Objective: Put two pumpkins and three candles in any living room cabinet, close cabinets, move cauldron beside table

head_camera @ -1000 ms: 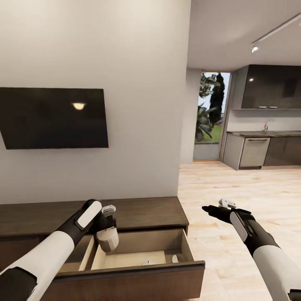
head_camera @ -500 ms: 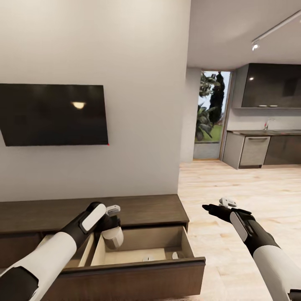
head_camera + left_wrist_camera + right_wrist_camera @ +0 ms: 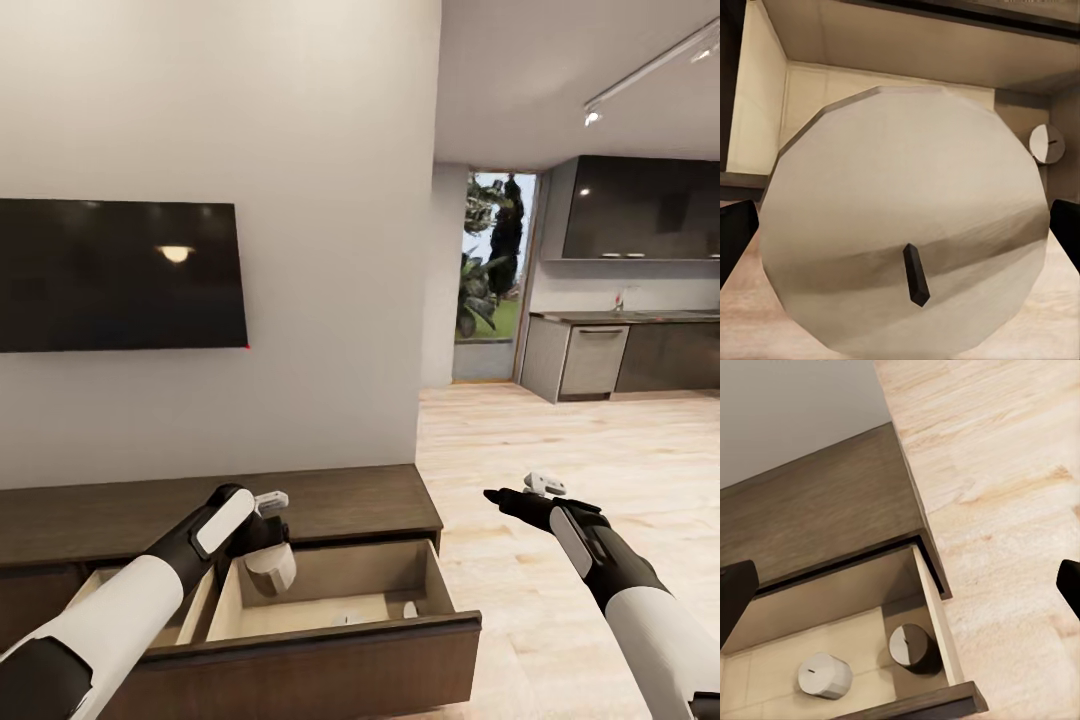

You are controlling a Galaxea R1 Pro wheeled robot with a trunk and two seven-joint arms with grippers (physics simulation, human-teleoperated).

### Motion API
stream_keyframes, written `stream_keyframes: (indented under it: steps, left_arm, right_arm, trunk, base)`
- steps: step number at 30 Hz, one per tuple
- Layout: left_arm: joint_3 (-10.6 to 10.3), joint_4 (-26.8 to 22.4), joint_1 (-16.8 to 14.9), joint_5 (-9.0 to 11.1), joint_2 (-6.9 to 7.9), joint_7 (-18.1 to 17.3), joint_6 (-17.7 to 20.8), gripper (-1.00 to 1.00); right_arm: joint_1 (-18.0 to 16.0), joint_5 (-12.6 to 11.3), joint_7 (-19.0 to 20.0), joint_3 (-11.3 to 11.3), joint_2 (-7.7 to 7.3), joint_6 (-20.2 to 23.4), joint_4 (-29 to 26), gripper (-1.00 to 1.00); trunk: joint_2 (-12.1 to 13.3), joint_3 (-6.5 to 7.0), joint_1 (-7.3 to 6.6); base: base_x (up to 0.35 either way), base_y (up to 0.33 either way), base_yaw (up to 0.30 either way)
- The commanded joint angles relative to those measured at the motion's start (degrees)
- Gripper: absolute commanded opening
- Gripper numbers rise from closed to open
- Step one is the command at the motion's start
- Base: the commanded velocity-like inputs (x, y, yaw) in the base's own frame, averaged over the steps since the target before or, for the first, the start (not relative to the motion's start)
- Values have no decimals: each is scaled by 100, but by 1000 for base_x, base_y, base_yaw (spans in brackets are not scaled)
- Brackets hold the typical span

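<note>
My left gripper (image 3: 262, 540) is shut on a pale beige candle (image 3: 270, 568), hanging over the open drawer of the dark-brown cabinet (image 3: 350, 505). The left wrist view looks down on the candle (image 3: 907, 225), wick upward, above the beige drawer floor. Two more candles lie at the drawer's right end (image 3: 346, 620) (image 3: 410, 609); the right wrist view shows them as a ribbed white one (image 3: 825, 675) and a round one (image 3: 911, 645). My right gripper (image 3: 515, 492) is open and empty above the wood floor, right of the cabinet. Pumpkins, cauldron and table are out of view.
A black TV (image 3: 110, 275) hangs on the wall above the cabinet. The open drawer front (image 3: 330, 660) juts toward me. Pale wood floor (image 3: 600, 450) runs right toward dark grey kitchen cabinets (image 3: 620, 355) and a glass door (image 3: 490, 280).
The whole picture has slid a little to the left as the camera moved. My left gripper still holds the candle over the drawer, almost unmoved. The right arm has kept its place.
</note>
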Motion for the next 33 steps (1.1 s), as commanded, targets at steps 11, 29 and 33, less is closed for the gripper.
stream_keyframes:
  steps: [11,29,33]
  left_arm:
    - [-43,106,-6,60,5,45,-94,-100]
    - [-43,113,-6,60,5,45,-97,-100]
    - [-43,113,-6,60,5,45,-97,-100]
  right_arm:
    - [-1,4,21,-20,2,27,-6,100]
    - [2,9,21,-19,2,-54,3,100]
    - [2,10,21,-19,2,-54,3,100]
  trunk:
    - [-4,-7,0]
    - [-365,-168,197]
    - [-525,-240,285]
  base:
    - [207,0,-1]
    - [9,0,0]
    - [0,0,0]
